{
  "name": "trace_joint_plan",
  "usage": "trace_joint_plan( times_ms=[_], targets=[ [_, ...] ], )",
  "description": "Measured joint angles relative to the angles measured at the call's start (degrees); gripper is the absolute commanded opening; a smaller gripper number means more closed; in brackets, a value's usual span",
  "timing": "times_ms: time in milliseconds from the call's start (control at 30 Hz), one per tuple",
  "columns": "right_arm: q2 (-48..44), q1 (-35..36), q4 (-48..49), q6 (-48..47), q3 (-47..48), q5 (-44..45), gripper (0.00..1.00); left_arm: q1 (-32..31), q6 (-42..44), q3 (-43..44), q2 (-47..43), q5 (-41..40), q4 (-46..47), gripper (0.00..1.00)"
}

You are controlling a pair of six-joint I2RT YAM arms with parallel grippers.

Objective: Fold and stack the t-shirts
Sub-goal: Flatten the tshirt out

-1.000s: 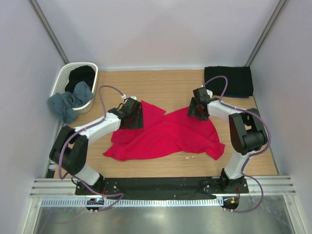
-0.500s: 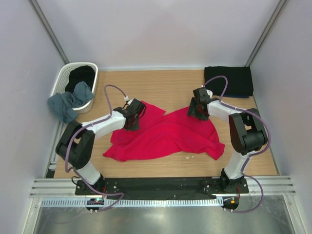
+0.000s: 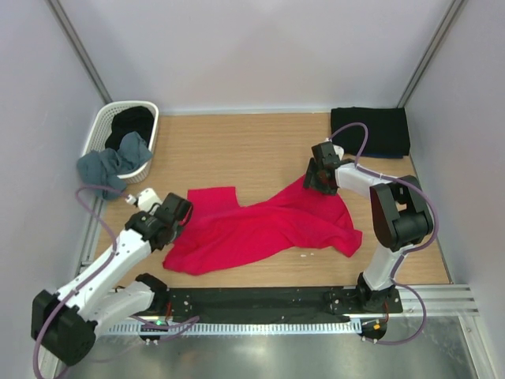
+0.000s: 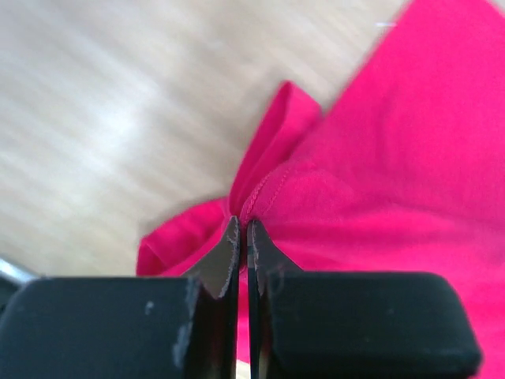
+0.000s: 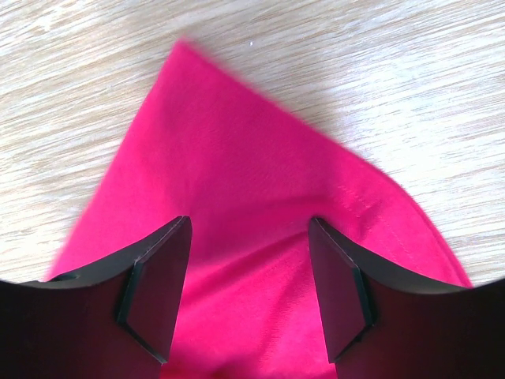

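A crimson-red t-shirt [image 3: 260, 225] lies crumpled across the middle of the table. My left gripper [image 3: 178, 213] is at its left end, and its jaws [image 4: 243, 230] are shut on a hemmed fold of the red t-shirt [image 4: 379, 150]. My right gripper [image 3: 317, 178] hovers over the shirt's far right corner. In the right wrist view it [image 5: 248, 229] stands open, with red cloth [image 5: 237, 181] under and between the fingers but not pinched. A folded black t-shirt [image 3: 371, 131] lies at the back right.
A white lattice basket [image 3: 104, 126] stands at the back left holding a black shirt [image 3: 131, 120]. A grey-blue shirt [image 3: 109, 167] hangs over its near rim onto the table. Grey walls close both sides and the back.
My left gripper closed on the red shirt's left part and pulled it toward the near left, dragging that side of the cloth along. The right arm has stayed put.
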Motion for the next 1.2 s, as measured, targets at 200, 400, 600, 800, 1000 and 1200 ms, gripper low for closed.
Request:
trace_joint_plan(
  times_ms=[200,400,600,800,1000,1200],
  targets=[
    [-0.3,0.0,0.5,0.6,-0.5,0.0,0.66,3.7,-6.6,-5.5,-7.9,-0.3,-3.2,0.01],
    [-2.8,0.0,2.4,1.2,-4.0,0.5,0.66,4.5,-1.2,-5.0,-0.4,1.4,2.7,0.02],
    [-6.4,-1.6,1.8,1.6,-8.0,1.9,0.66,4.5,9.0,4.9,15.0,4.0,6.0,0.61],
    [-10.3,-4.0,-1.9,1.7,-11.7,5.1,0.68,4.4,18.9,17.0,18.1,7.3,5.5,0.93],
    [-11.6,-4.4,-5.7,1.6,-11.8,5.7,0.68,4.5,25.4,19.6,15.7,8.5,8.7,0.95],
    [-11.7,-4.5,-6.5,1.2,-6.6,5.6,0.68,4.8,28.0,20.5,27.1,11.9,15.5,0.78]
  ],
)
